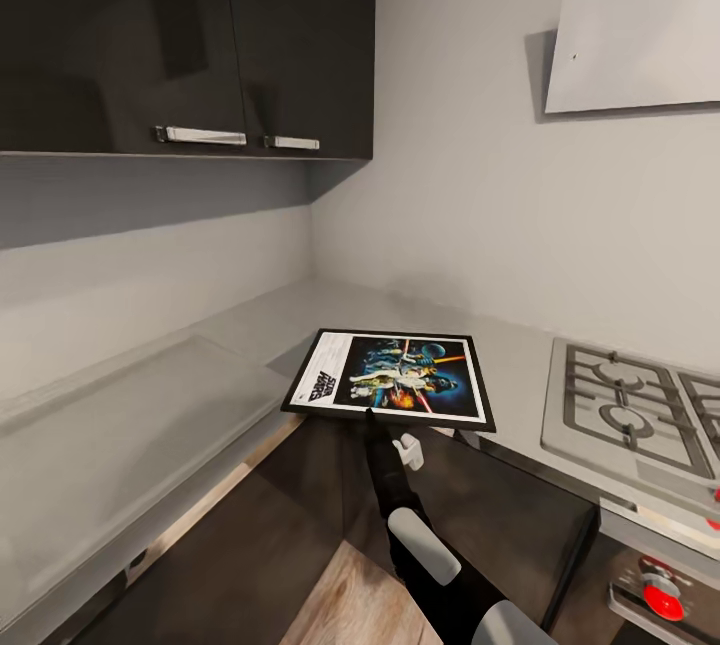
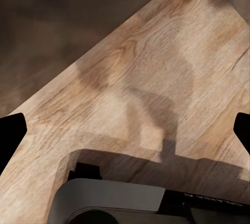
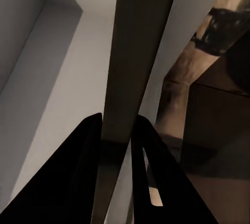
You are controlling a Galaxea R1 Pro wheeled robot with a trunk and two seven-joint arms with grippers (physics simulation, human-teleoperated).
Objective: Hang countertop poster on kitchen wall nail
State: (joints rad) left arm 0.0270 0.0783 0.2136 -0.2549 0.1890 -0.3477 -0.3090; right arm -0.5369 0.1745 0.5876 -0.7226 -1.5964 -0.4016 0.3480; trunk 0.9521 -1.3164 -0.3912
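Poster (image 1: 392, 380): black frame, white border, dark blue artwork. Countertop (image 1: 120, 425) light grey; cabinets (image 1: 180, 35) glossy dark; floor (image 2: 156, 67) wood-grain.

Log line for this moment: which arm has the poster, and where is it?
right gripper: shut on poster edge | poster: near-flat, raised at kitchen countertop corner, beside hob | left gripper: over wood floor, fingers apart

Dark glossy wall cupboards (image 1: 190, 35) with two silver handles (image 1: 200, 136) hang high above and left of the claw. A white range hood (image 1: 640, 35) is mounted on the wall high to its right. A steel gas hob (image 1: 640, 415) with red knobs (image 1: 662, 601) sits just right. Wooden floor (image 2: 156, 78) lies below.
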